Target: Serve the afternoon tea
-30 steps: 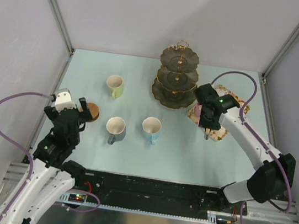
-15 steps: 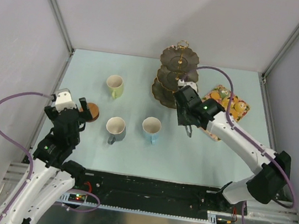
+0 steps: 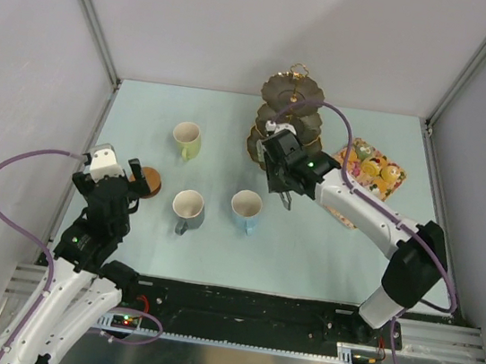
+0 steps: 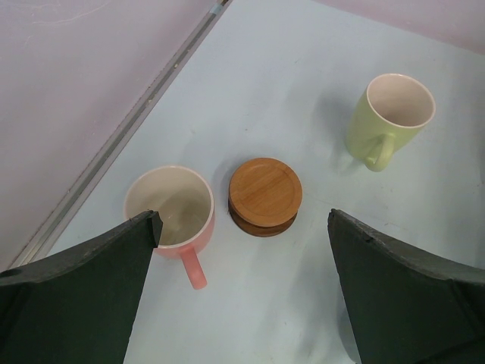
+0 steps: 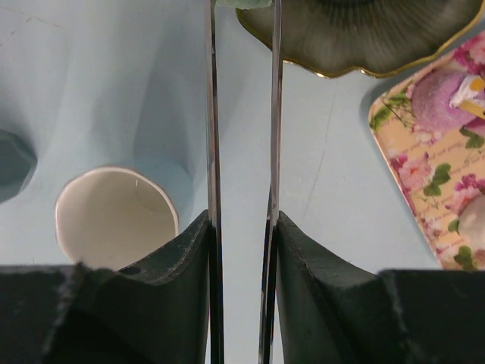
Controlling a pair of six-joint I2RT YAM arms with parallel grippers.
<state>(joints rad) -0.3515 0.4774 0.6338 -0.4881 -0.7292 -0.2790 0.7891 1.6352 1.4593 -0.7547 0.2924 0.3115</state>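
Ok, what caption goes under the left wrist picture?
Open left fingers hover over a pink mug, brown coasters and a green mug on the table.

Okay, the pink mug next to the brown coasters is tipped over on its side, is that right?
Not quite. The pink mug next to the brown coasters stands upright with its opening facing up, not tipped on its side. The left wrist view shows it.

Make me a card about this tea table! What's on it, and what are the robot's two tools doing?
Mugs: yellow-green mug, grey mug, blue mug, pink mug
Coasters: brown coasters, stacked beside the pink mug
Stand: three-tier stand, at the back
Tray: floral tray right of the stand, holding small cakes
Left: left tool open over the coasters
Right: right tool shut on metal tongs, near the stand
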